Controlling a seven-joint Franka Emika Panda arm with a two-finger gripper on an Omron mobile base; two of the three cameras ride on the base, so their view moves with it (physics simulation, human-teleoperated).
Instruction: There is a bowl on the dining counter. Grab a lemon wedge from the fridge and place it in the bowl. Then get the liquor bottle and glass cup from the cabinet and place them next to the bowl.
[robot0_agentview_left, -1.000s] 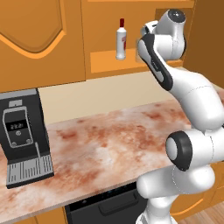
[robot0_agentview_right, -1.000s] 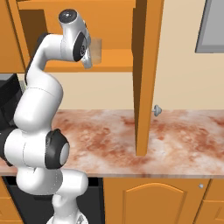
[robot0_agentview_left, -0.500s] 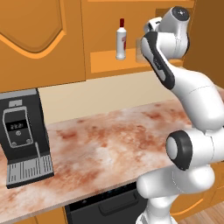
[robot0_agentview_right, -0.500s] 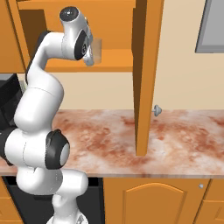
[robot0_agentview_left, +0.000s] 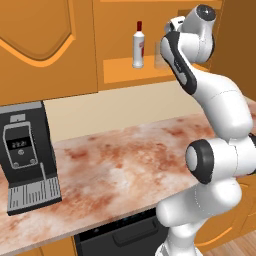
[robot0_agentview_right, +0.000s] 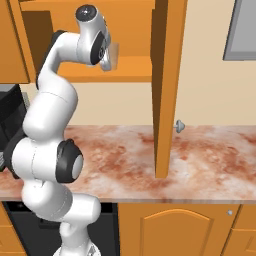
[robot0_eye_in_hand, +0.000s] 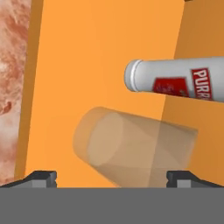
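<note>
The gripper (robot0_eye_in_hand: 111, 177) is raised to the open cabinet shelf (robot0_agentview_left: 125, 70) and is held wide open, nothing between the tips; in the hand view one dark fingertip (robot0_eye_in_hand: 41, 177) is seen at each lower corner, with the glass cup (robot0_eye_in_hand: 131, 153) lying between and ahead of them, not yet touched as far as can be told. The view is rolled, so the cup and the liquor bottle (robot0_eye_in_hand: 175, 81) appear on their sides; in the left base view the bottle (robot0_agentview_left: 138, 45) is seen upright on the shelf, to the left of the hand, with the cup partly hidden behind the wrist. Cup and bottle are near each other but apart.

Handling, judged: the cup is taken to be thin, clear glass; light, rigid, smooth and therefore slippery, breakable if squeezed hard or knocked. A hold across the side wall at mid height is suggested, jaws square to the wall, so tipping is limited; the rim is best avoided. The cup looks wide against the gap available, so little margin is expected; centring before closing is needed. The bottle is close enough that it could be clipped on the way in or out; a straight withdrawal is advised.

The marbled counter (robot0_agentview_right: 200, 155) lies below the shelf; a coffee machine (robot0_agentview_left: 25, 155) stands at its left end.
</note>
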